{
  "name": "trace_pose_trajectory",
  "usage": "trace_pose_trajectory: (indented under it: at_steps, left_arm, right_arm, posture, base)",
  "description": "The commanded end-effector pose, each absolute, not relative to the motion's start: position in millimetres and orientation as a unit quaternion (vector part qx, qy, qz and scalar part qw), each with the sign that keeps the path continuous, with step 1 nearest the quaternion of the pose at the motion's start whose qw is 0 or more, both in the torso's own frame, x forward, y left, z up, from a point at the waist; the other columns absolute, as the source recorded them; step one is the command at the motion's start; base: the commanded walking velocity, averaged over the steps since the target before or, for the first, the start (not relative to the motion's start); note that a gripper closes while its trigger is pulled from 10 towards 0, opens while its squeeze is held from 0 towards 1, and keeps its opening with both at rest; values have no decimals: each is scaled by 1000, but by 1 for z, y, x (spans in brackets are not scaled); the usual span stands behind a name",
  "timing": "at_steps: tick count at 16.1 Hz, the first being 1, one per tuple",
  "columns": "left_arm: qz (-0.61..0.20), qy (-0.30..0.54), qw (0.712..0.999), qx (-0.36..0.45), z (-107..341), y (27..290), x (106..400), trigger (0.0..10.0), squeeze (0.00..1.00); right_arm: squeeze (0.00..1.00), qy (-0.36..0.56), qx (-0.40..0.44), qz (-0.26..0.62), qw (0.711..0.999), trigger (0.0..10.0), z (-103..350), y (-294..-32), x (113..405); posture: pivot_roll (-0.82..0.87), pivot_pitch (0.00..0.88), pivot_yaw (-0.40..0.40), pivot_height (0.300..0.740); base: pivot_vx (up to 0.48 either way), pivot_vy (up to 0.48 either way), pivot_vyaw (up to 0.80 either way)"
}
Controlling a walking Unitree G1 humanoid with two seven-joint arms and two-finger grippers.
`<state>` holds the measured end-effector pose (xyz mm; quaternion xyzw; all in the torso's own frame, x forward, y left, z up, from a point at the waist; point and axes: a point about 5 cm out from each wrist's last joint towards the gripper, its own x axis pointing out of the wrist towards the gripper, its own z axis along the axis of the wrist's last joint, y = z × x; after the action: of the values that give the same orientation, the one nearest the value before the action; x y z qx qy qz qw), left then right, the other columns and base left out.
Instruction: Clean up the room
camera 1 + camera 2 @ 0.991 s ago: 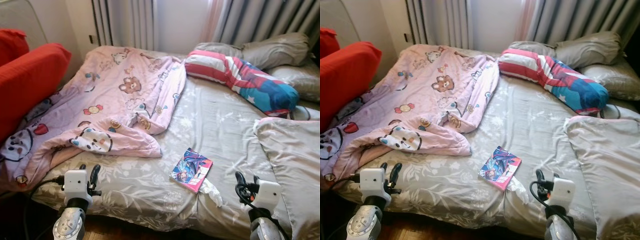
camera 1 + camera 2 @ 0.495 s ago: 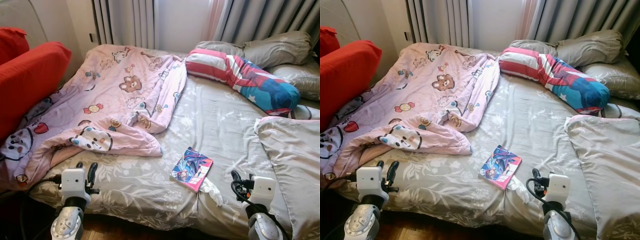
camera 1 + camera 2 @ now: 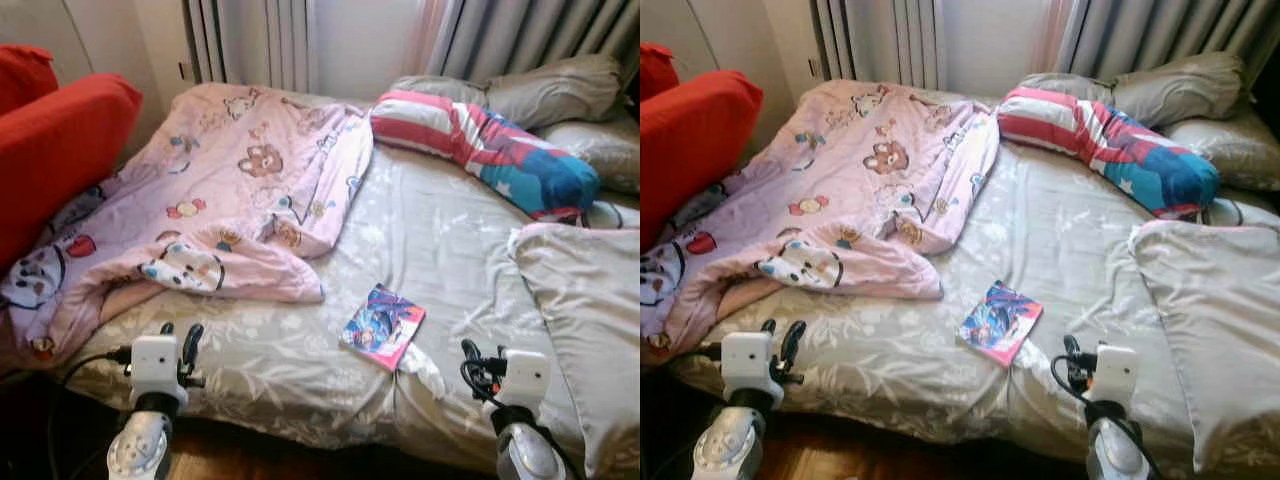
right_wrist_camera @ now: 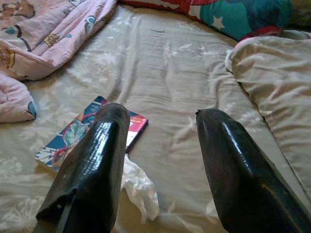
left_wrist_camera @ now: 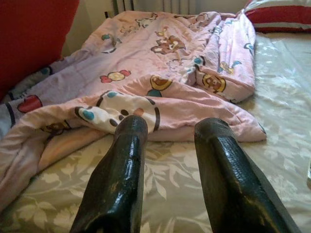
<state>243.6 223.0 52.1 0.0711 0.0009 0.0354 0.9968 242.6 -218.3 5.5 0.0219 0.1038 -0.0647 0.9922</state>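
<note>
Faced a bed (image 3: pixel 300 370) under a grey floral sheet, its near edge closest to the robot. Found a pink cartoon blanket (image 3: pixel 230 200) crumpled over the bed's left half, reaching the far left corner and spilling off the left edge beside a red cushion (image 3: pixel 60 140). Saw a colourful book (image 3: pixel 383 325) lying flat near the near edge, about midway along it, apart from the blanket. Noted a crumpled white tissue (image 3: pixel 425 370) just beside the book's right corner, closer to the near edge. Spotted a red, white and blue striped pillow (image 3: pixel 480 150) along the far edge, with grey pillows (image 3: pixel 550 90) behind it at the far right corner. Found a grey blanket (image 3: pixel 585 320) lying along the right edge. No containers among them.

Held the left claw (image 3: pixel 178 345) over the near edge at the bed's left corner, fingers (image 5: pixel 116 179) parted and empty, pointed at the blanket's folded hem. Held the right claw (image 4: pixel 160 165) over the near edge further right, fingers (image 4: pixel 92 165) likewise spread and gripping nothing, with book and tissue just ahead of its left finger.

Grey curtains (image 3: pixel 520 35) hung behind the bed's far edge.
</note>
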Motion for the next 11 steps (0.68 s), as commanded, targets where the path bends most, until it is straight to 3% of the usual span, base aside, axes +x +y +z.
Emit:
trace_pose_trajectory:
  at_steps: [1,6,11]
  left_arm:
    - [29,8,997,68,51,221,242,10000,0]
    - [22,9,997,72,52,219,241,10000,0]
    - [29,12,997,75,53,224,239,10000,0]
  right_arm:
    - [0,109,24,-76,991,10000,4,-223,240]
    - [0,128,19,-77,989,10000,0,-222,241]
    - [0,111,21,-73,991,10000,3,-220,243]
  posture:
    - [175,75,-67,661]
    - [185,58,-65,661]
    - [186,68,-68,624]
  base:
    - [0,0,0]
    - [0,0,0]
    - [0,0,0]
